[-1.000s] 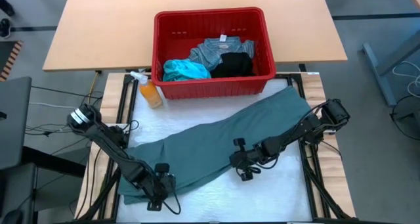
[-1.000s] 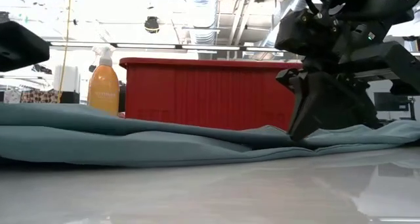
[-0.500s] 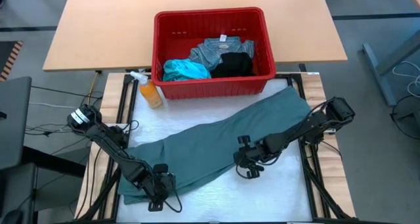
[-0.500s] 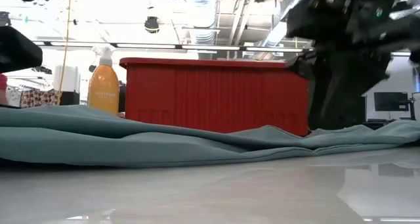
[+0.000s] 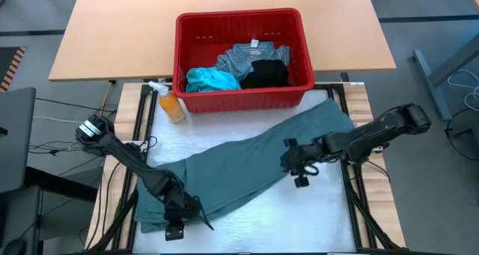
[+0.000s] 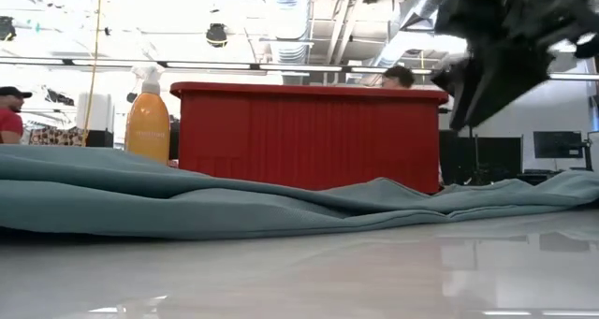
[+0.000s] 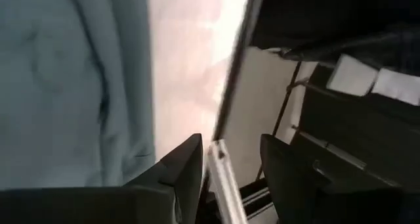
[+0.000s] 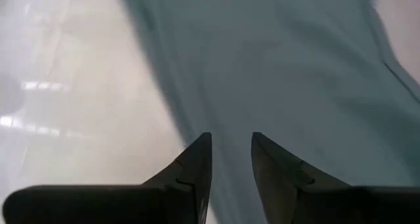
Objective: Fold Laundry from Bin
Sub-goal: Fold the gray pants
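Right claw [image 5: 299,167] lifted off grey-green garment [image 5: 247,169] | left claw [image 5: 174,226] released, parted

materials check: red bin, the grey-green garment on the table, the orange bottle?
Red bin: looks like hard moulded plastic, slightly glossy; thick rim and ribbed, slotted walls hold their shape.
Grey-green garment: soft woven or knit fabric, matte; it lies in folds and ripples on the table.
Orange bottle: likely translucent plastic with a white spray head; light seems to show through the orange body in the low view.
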Tool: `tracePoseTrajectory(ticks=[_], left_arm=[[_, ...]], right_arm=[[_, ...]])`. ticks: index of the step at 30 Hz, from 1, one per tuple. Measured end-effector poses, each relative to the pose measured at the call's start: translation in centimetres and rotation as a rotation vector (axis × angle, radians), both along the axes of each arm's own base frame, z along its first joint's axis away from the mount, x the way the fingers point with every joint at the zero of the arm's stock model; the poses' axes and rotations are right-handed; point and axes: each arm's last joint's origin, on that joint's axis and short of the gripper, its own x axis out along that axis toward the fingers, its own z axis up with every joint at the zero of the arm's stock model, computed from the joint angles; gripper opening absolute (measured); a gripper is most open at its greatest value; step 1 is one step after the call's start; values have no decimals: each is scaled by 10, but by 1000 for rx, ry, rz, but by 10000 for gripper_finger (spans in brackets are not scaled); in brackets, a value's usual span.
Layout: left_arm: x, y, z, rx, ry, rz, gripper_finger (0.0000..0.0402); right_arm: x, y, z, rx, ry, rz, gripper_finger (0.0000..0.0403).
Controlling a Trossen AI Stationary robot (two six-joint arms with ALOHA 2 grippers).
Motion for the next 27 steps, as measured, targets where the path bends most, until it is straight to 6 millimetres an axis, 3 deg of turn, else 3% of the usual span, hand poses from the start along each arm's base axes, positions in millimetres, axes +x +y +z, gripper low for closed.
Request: tracePoseTrajectory(ticks=[3, 6, 9, 12, 18, 27], left_arm=[[1, 12, 16, 47, -150, 29, 137], [6, 26, 26, 257, -402, 82, 133], [18, 39, 26, 491, -592, 107, 131], [34, 49, 17, 597, -713, 109, 130], [61, 61, -16, 791, -747, 72, 130], [80, 78, -69, 968, -590, 77, 130]], right_arm=[[-9, -19, -14, 39, -27, -125, 132], [-14, -36, -25, 22, -54, -265, 132], [-19, -49, -34, -73, -42, -382, 132], [-20, -63, -40, -159, -16, -480, 132], [-16, -89, -55, -166, 48, -603, 132], [-10, -125, -79, -179, 71, -849, 132]])
